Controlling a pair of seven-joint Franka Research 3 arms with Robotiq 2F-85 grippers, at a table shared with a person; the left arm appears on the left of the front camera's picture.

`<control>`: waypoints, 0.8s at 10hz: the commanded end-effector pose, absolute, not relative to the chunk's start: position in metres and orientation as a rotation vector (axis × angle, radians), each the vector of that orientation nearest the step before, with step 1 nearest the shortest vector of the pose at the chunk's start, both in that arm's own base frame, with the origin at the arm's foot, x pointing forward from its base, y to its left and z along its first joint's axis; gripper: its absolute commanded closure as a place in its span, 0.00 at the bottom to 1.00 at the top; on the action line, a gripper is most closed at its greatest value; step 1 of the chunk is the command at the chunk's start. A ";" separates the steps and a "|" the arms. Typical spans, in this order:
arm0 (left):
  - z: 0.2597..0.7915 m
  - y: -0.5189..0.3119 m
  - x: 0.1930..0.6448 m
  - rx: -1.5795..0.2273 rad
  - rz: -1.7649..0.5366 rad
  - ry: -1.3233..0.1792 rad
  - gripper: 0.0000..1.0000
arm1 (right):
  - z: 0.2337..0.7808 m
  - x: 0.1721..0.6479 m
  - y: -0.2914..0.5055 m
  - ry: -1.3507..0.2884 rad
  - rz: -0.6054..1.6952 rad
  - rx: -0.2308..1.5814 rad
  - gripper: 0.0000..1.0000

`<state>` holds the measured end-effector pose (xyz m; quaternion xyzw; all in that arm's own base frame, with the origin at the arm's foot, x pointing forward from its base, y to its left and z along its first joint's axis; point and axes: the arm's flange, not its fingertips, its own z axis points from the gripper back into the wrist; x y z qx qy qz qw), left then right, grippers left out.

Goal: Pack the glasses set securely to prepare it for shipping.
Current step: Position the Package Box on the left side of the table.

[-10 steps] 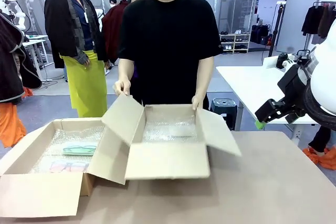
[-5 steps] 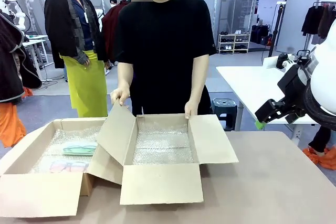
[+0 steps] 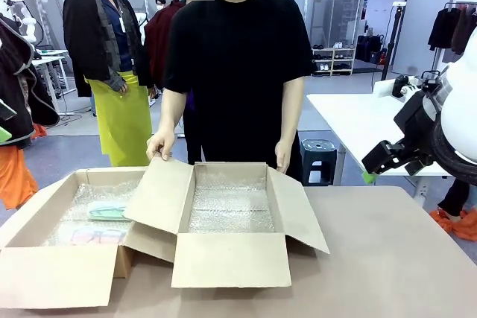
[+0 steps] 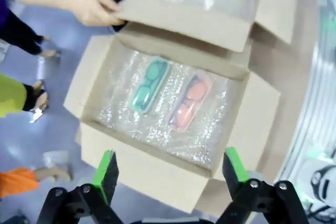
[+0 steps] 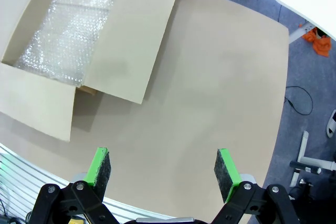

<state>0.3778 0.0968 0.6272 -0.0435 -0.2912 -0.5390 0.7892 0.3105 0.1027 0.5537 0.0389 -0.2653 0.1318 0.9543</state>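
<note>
The green case [image 4: 149,85] and pink case [image 4: 189,102] lie side by side on bubble wrap in the left box [image 4: 100,61], long axes parallel, ahead of and below the left gripper [image 4: 170,174], wide open and empty. The right gripper [image 5: 164,174], equally open, hangs over bare table [image 5: 220,77].

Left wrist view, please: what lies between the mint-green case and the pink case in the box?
Only bubble wrap lining the box: the mint-green case and pink case lie side by side, apart, nothing else between them.
</note>
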 end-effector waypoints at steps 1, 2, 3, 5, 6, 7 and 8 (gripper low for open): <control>0.614 0.070 0.369 0.020 -1.187 -0.572 0.00 | 0.554 0.311 0.105 -0.548 0.264 0.077 0.00; 0.612 0.045 0.362 0.060 -1.214 -0.557 0.00 | 0.554 0.311 0.105 -0.548 0.264 0.077 0.00; 0.611 0.033 0.356 0.056 -1.205 -0.531 0.00 | 0.554 0.311 0.105 -0.548 0.264 0.077 0.00; 0.604 0.027 0.348 -0.052 -1.134 -0.502 0.00 | 0.554 0.311 0.105 -0.548 0.264 0.077 0.00; 0.601 0.033 0.347 -0.101 -1.108 -0.484 0.00 | 0.554 0.311 0.105 -0.548 0.264 0.077 0.00; 0.607 0.022 0.356 -0.009 -1.196 -0.512 0.00 | 0.554 0.311 0.105 -0.548 0.264 0.077 0.00; 0.607 0.022 0.356 -0.009 -1.196 -0.512 0.00 | 0.554 0.311 0.105 -0.548 0.264 0.077 0.00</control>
